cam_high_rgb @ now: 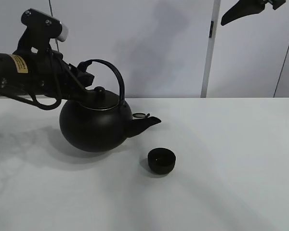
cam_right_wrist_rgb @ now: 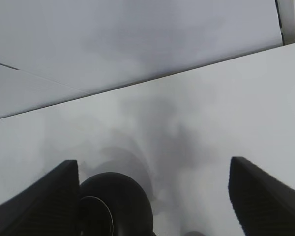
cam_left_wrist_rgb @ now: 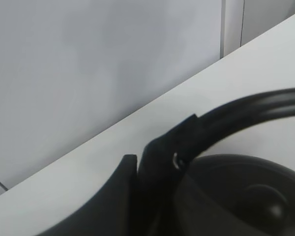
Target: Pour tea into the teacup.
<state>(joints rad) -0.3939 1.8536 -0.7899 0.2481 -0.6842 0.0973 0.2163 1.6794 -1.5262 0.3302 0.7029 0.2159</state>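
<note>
A big round black kettle (cam_high_rgb: 92, 124) with an arched handle (cam_high_rgb: 114, 72) sits on the white table (cam_high_rgb: 221, 183), its spout (cam_high_rgb: 144, 123) pointing right. A small matte black teacup (cam_high_rgb: 162, 160) stands on the table just below and right of the spout tip. My left gripper (cam_high_rgb: 85, 76) is shut on the kettle handle's left side; the left wrist view shows its fingers (cam_left_wrist_rgb: 152, 172) around the handle (cam_left_wrist_rgb: 255, 105) above the lid. My right gripper (cam_high_rgb: 245, 12) is raised high at the top right, open and empty; its fingers (cam_right_wrist_rgb: 265, 196) stand wide apart, with the kettle (cam_right_wrist_rgb: 115, 204) far below.
The table runs back to a pale grey wall (cam_high_rgb: 164, 43) with a vertical panel seam (cam_high_rgb: 209, 48). The left arm (cam_high_rgb: 24, 67) reaches in from the left edge above the table.
</note>
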